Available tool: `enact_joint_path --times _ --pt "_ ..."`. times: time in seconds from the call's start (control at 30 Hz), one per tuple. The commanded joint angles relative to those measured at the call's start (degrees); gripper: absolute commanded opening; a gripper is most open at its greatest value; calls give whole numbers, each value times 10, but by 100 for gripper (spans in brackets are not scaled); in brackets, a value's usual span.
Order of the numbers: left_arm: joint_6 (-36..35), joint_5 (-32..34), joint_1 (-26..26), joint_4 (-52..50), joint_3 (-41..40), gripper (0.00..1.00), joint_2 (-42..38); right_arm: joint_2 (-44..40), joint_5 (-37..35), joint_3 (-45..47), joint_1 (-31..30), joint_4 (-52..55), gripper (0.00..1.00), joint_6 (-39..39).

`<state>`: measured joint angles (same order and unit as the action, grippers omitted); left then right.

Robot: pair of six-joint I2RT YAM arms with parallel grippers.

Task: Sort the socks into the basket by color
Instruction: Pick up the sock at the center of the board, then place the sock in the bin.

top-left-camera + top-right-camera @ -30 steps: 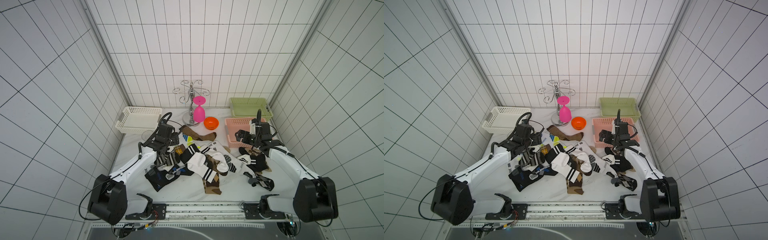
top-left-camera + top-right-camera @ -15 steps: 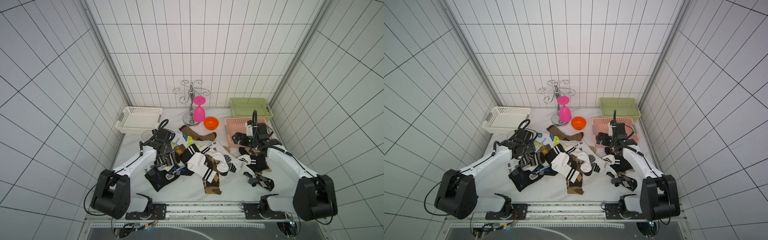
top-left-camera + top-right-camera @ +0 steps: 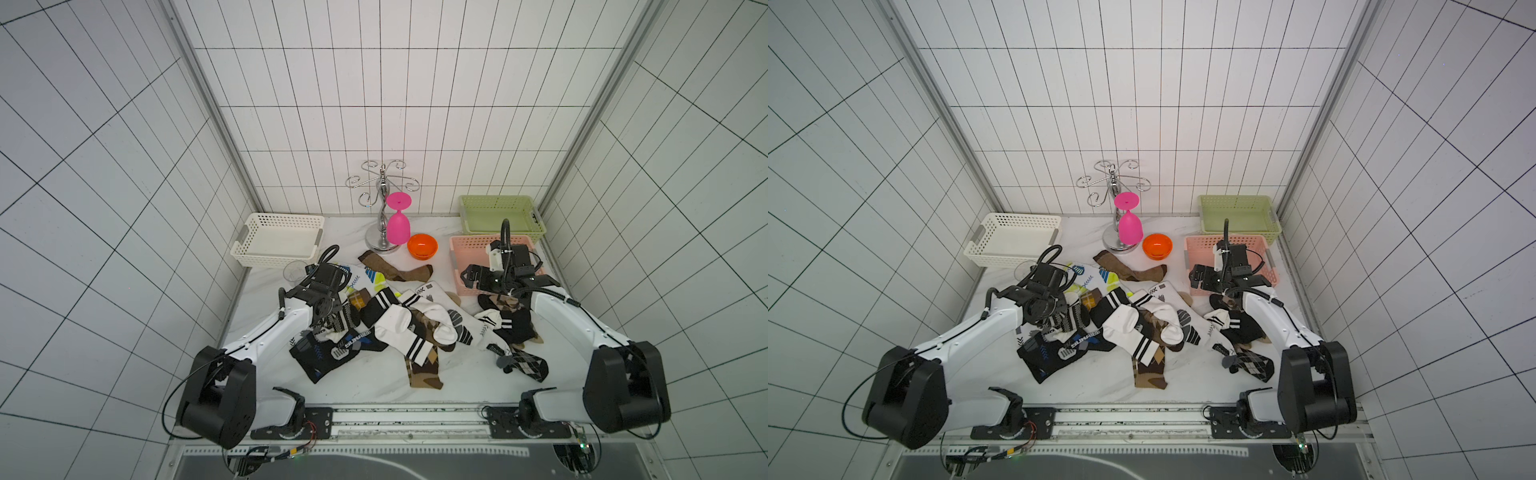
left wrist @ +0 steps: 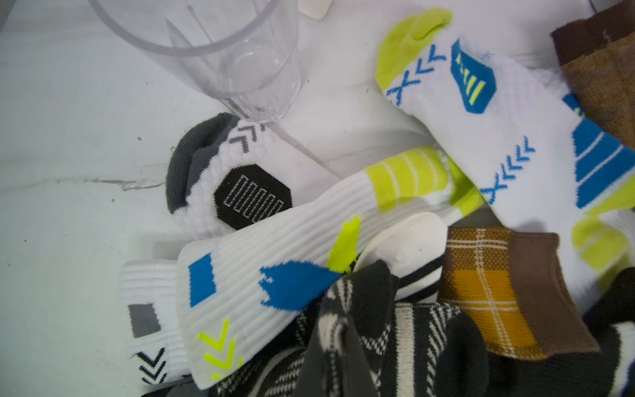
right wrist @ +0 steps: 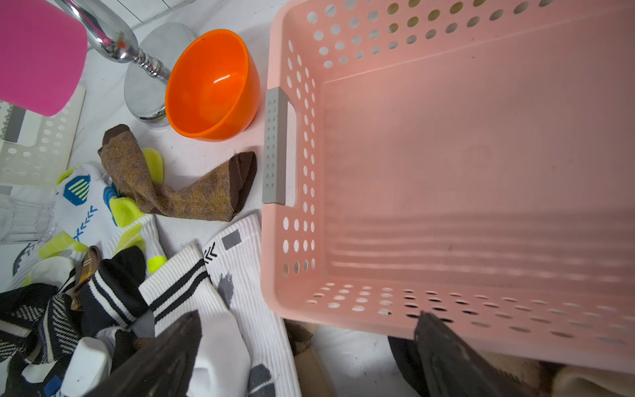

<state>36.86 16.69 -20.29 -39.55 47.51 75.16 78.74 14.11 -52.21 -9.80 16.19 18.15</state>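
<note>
The socks [image 3: 399,328] lie in a tangled pile mid-table in both top views: black, white striped, white with yellow-blue prints, brown. My left gripper [image 3: 332,328] is down in the pile's left side. In the left wrist view it [image 4: 338,343] is shut on a black-and-white patterned sock [image 4: 405,330], whose fabric is bunched between the jaws. My right gripper [image 3: 467,276] hangs open at the near-left corner of the pink basket [image 3: 469,241], nothing between its fingers [image 5: 178,343]. The pink basket [image 5: 446,172] holds nothing. A white basket [image 3: 249,253] stands back left, a green basket [image 3: 498,201] back right.
A clear glass [image 4: 240,68] stands just beyond the left gripper, against the white socks. An orange bowl [image 3: 422,246] and a chrome stand [image 3: 380,243] with a hanging pink goblet [image 3: 398,224] sit at the back centre. A brown sock [image 5: 178,196] lies by the pink basket's handle.
The left gripper has sunk into the pile and shut on the black-and-white patterned sock. The right gripper has drifted slightly left beside the pink basket, staying open.
</note>
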Motion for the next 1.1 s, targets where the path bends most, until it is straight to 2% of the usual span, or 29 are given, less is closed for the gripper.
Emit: enact_joint_path --times 0.0,0.27,0.43,0.63,0.93,1.07 --pt "-1 2 -11 -14 36 0 -25 10 11 -71 -8 9 99 -7" --pt "-41 -25 -19 -19 124 0 -68 21 21 -109 -16 32 98 -15" --pt "-73 -15 -14 -4 203 0 -51 21 26 -132 -16 40 98 -14" --pt "-90 -67 58 17 308 0 3 20 21 -146 -16 42 98 -10" --pt "-107 -109 193 93 430 0 115 29 17 -157 -17 43 98 -9" --pt "-122 -105 235 122 481 0 179 41 17 -170 -16 48 98 -13"
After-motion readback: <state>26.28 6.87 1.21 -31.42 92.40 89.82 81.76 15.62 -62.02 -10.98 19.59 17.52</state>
